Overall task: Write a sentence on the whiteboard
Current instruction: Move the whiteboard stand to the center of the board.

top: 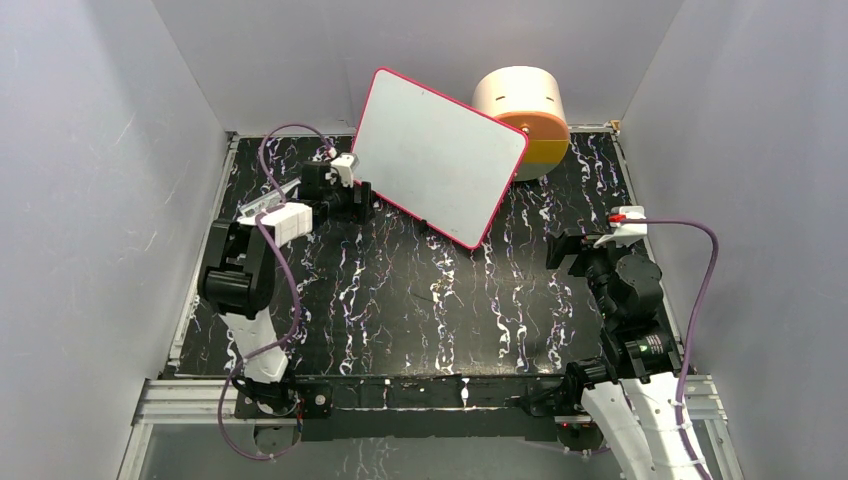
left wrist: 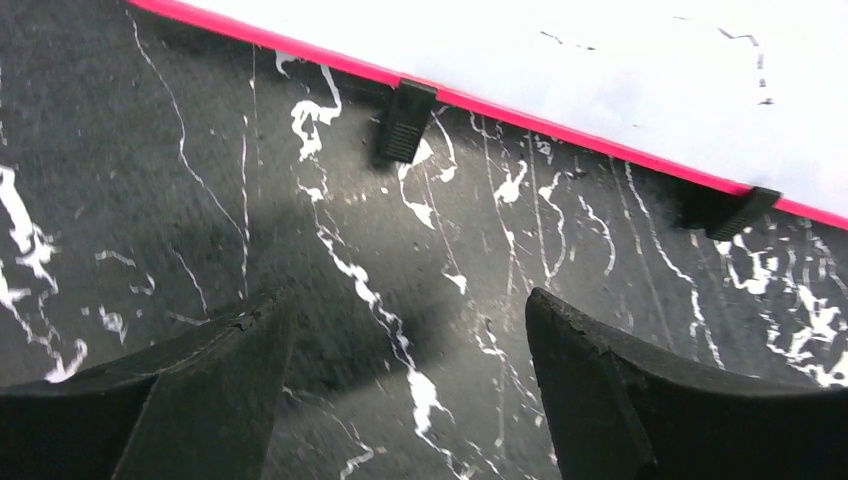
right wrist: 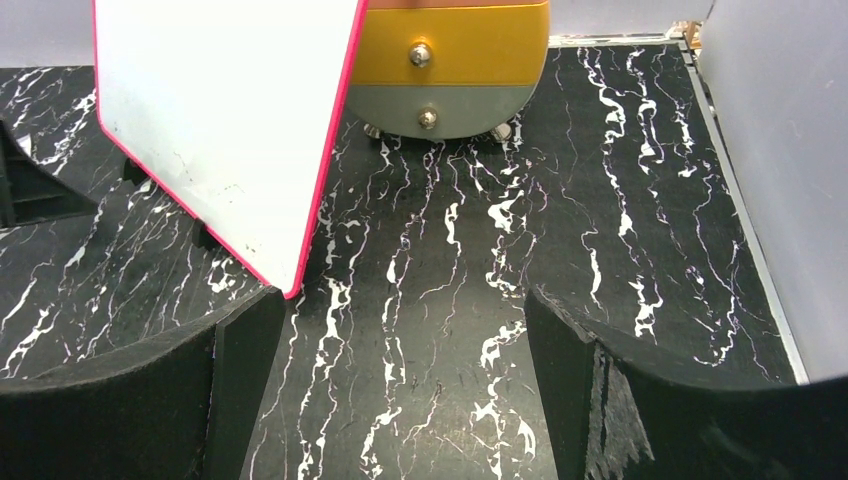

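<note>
Black marbled table [top: 420, 320], with the pink-framed whiteboard [top: 435, 155] propped up tilted at its 12 o'clock. A round cream-and-orange drawer unit [top: 525, 100] sits behind it at 1. The left gripper [left wrist: 410, 298] is near the board's 8 o'clock edge, fingers apart and empty. The right gripper [right wrist: 405, 295] is over at 3, wide apart and empty too.

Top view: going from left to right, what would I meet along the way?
Left arm → whiteboard, propped up at a tilt → round cream-and-orange box behind it → right arm.
</note>
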Controlling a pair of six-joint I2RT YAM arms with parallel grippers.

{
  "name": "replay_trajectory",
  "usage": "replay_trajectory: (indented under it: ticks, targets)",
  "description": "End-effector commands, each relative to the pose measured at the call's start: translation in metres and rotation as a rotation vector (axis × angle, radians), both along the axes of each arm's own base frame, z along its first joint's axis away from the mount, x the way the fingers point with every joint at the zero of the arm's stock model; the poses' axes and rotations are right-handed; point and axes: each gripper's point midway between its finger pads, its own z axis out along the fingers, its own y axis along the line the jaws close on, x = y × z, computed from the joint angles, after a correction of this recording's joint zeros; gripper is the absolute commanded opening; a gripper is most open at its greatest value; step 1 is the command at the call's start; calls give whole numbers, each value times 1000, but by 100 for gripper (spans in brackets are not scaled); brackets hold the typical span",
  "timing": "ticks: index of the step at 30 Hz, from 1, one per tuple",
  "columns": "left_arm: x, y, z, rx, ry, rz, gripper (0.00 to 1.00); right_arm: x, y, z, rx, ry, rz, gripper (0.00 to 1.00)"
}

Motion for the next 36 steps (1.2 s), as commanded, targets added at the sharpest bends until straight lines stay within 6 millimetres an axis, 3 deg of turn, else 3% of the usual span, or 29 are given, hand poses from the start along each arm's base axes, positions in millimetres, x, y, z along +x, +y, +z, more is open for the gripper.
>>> replay_trajectory:
  ticks: [1, 6, 14, 20, 28, 36]
  targets:
    - [33, -5, 22, 7, -168, -103, 79, 1, 6, 23, 7, -71, 30, 99]
    - [47, -10, 10, 24, -209, -149, 69, 2, 4, 21, 3, -66, 23, 99]
    - [65, -15, -8, 32, -224, -180, 63, 3, 2, 24, -11, -85, 12, 99]
    - [70, -30, -23, 37, -223, -236, 49, 4, 0, 24, -16, -93, 1, 99]
    - [64, -41, -23, 35, -233, -274, 21, 3, 0, 24, -17, -95, 4, 99]
    - [30, -51, -19, 52, -224, -283, 2, 1, 1, 27, -11, -107, 10, 99]
